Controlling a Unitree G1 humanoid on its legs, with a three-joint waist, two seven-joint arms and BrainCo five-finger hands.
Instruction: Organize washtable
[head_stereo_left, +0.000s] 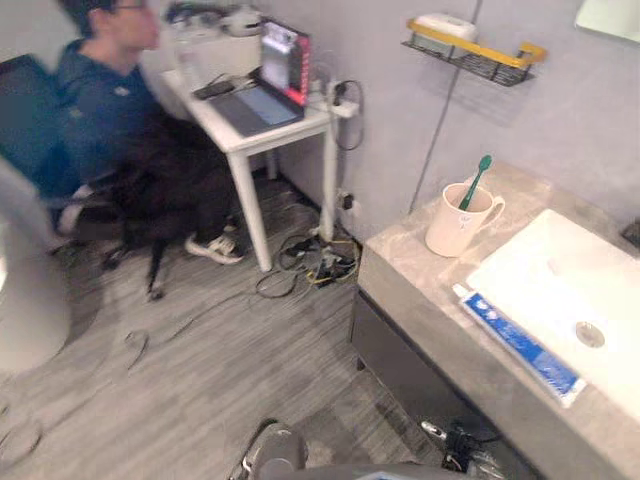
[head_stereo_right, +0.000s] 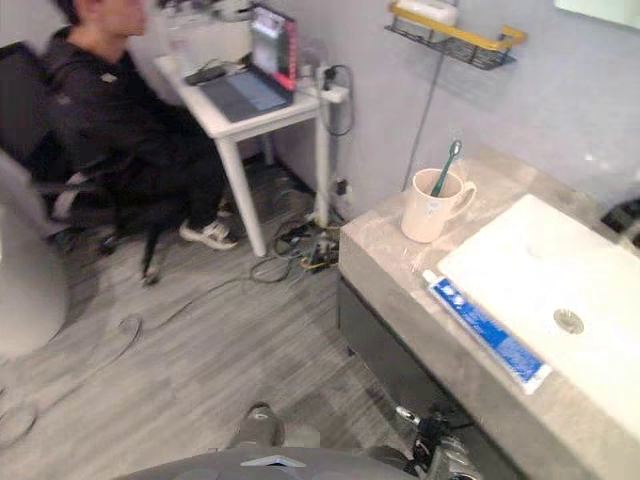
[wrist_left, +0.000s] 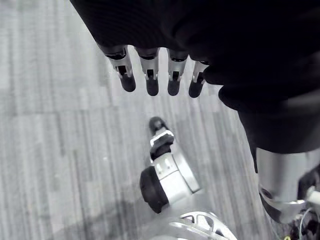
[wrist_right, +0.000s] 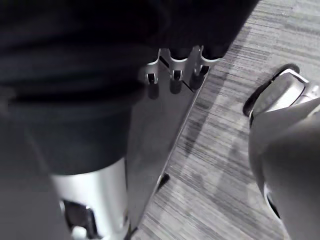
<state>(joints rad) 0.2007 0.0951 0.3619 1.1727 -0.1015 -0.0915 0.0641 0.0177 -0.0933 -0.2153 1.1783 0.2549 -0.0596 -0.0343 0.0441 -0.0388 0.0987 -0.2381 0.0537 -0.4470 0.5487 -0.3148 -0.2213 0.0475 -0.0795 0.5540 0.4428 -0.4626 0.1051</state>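
A person (head_stereo_left: 105, 110) sits at far left, well clear of my work. My left hand (wrist_left: 150, 75) hangs over the floor with its fingers straight, holding nothing. My right hand (wrist_right: 175, 70) hangs by a dark panel (wrist_right: 155, 130), fingers relaxed and empty. On the counter (head_stereo_left: 420, 290), the toothbrush (head_stereo_left: 474, 182) leans in the cup (head_stereo_left: 455, 222) and the toothpaste (head_stereo_left: 518, 342) lies flat beside the sink (head_stereo_left: 560, 270). My judgement is to raise 1 hand, pinch the tube mid-body and stay clear of the cup.

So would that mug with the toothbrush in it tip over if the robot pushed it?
Probably not easily: the mug looks taller than it is wide, but it stands flat on the stone counter, so it would likely slide. It looks ceramic, so probably heavy-ish and breakable. The toothbrush leans loosely on the rim and may rattle or shift.
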